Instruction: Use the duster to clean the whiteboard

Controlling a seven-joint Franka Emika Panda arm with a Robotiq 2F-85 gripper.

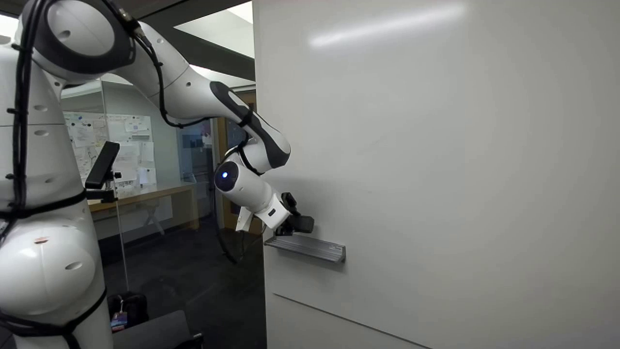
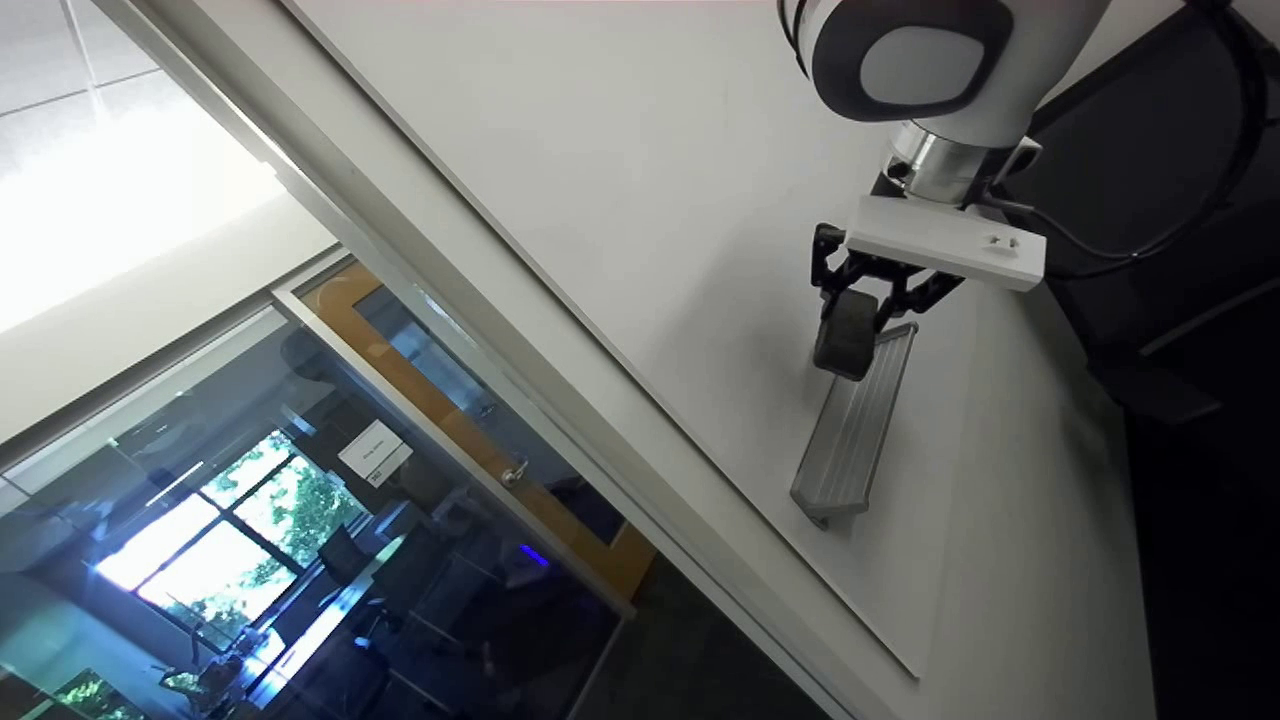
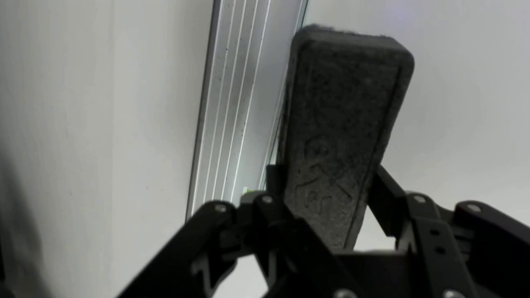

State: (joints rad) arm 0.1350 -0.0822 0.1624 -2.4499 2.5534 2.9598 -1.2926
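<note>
Charcoal duster, blocky, speckled, round-cornered

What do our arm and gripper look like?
The arm is white and rounded, with dark grey trim, black cables strapped along it and a small blue light. The gripper is black, with jointed fingers and round screw heads.

Tight squeeze below! The grey ledge jutted from the whiteboard just beneath the tool, barring the way down; whether it touched the gripped duster, the views hid. Up and to the right in an exterior view, what room: the whiteboard's flat face stretched wide!
</note>
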